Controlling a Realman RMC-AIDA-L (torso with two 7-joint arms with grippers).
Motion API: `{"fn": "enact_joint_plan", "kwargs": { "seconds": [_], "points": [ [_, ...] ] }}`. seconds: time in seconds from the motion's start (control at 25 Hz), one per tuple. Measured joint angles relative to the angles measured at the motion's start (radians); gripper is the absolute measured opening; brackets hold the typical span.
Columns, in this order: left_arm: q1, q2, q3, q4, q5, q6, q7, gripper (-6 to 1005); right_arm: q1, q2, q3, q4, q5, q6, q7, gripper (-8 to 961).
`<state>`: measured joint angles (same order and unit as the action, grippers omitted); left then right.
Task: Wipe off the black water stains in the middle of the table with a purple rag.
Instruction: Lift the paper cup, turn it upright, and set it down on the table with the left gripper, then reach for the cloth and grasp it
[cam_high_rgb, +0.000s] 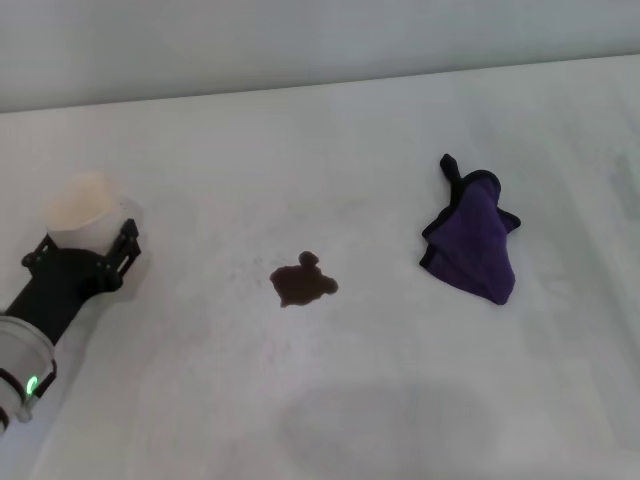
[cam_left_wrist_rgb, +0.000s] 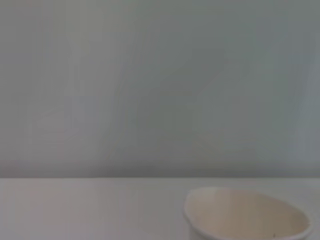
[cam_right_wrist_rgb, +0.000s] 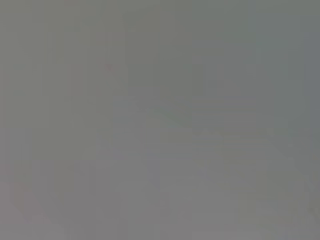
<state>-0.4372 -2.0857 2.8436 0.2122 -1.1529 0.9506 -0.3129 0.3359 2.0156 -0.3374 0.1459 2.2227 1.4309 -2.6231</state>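
Note:
The black water stains (cam_high_rgb: 302, 282) form one dark lobed blot in the middle of the white table (cam_high_rgb: 330, 400). The purple rag (cam_high_rgb: 474, 243) lies crumpled to the blot's right, with its black edging and corner tab showing, and nothing touches it. At the far left, my left gripper (cam_high_rgb: 84, 252) is shut on a cream cup (cam_high_rgb: 84, 203) that is held tilted. The left wrist view shows the cup's rim (cam_left_wrist_rgb: 247, 215) against a pale wall. My right gripper is out of view, and the right wrist view shows only flat grey.
The table's far edge (cam_high_rgb: 320, 90) meets a pale wall at the back. Bare tabletop lies between the cup, the blot and the rag.

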Motion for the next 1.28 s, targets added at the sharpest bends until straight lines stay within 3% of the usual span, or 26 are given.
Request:
{"fn": "enact_joint_plan", "kwargs": {
  "seconds": [0.64, 0.96, 1.28],
  "points": [
    [0.040, -0.003, 0.002, 0.004, 0.074, 0.011, 0.022, 682, 0.001, 0.000, 0.006, 0.004, 0.000, 0.000, 0.001, 836],
    [0.073, -0.001, 0.000, 0.019, 0.073, 0.052, 0.025, 859, 0.003, 0.000, 0.009, 0.002, 0.000, 0.001, 0.002, 835],
    [0.187, 0.000, 0.000, 0.080, 0.074, 0.090, 0.027, 893, 0.003, 0.000, 0.002, 0.000, 0.000, 0.002, 0.002, 836]
  ]
}}
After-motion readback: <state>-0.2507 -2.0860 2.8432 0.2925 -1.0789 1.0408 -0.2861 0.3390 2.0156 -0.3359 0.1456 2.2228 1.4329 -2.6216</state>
